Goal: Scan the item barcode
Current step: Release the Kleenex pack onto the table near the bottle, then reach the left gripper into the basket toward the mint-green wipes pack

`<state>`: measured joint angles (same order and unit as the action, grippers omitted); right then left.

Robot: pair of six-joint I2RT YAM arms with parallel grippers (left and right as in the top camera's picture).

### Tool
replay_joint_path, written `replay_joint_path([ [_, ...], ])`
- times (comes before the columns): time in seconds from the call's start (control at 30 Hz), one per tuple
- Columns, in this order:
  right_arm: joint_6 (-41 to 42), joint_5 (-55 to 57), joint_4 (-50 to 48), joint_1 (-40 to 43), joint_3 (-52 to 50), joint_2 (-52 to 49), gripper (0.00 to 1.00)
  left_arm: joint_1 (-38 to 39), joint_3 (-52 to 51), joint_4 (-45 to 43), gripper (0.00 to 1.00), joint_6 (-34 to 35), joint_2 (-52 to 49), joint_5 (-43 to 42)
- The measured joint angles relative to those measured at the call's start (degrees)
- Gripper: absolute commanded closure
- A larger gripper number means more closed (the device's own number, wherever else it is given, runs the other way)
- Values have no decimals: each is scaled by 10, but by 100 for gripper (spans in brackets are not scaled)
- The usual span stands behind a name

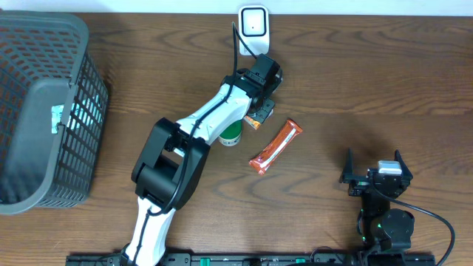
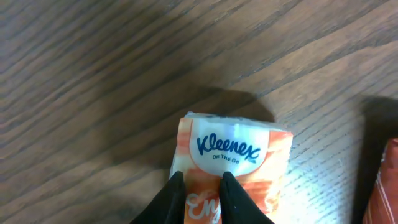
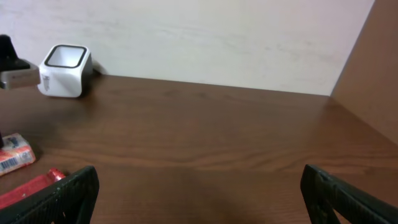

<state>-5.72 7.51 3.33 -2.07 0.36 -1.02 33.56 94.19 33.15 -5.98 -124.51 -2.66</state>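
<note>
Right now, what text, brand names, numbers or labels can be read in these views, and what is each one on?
"Kleenex": on the tissue pack under the left end effector.
"On The Go": same pack, under the brand.
"En": same pack, rest cut off.
Digits by the barcode on that pack: too small to read.
Print on the red snack wrapper: too blurred.
On the basket tag: nothing legible.

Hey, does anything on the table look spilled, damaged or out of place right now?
Nothing stands out. The tissue pack is on the table under the left hand, the red snack bar lies flat and looks intact, and nothing is spilled.
</note>
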Motion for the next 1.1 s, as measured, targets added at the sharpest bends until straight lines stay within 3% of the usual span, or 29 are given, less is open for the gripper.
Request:
replay_joint_path([
  [0.07,0,0,0,0,0,0,1,0,-1,5,63,0,18,0],
  [0.13,0,0,0,0,0,0,1,0,-4,12,29,2,50,0],
  [0.2,0,0,0,0,0,0,1,-1,-6,16,18,3,103,0],
  [0.37,0,0,0,0,0,0,1,-3,-6,33,14,4,270,27],
  [0.53,0,0,0,0,0,0,1,-37,-4,54,13,20,387,149],
  [0.63,0,0,0,0,0,0,1,-101,-4,73,12,79,418,236],
  [0.67,0,0,0,0,0,0,1,-128,-4,83,7,105,423,256],
  [0.8,0,0,0,0,0,0,1,-263,-4,130,6,247,431,299],
  [0.93,0,0,0,0,0,0,1,-391,-4,162,6,381,431,296],
  [1.1,0,0,0,0,0,0,1,-527,-4,159,6,460,431,247],
])
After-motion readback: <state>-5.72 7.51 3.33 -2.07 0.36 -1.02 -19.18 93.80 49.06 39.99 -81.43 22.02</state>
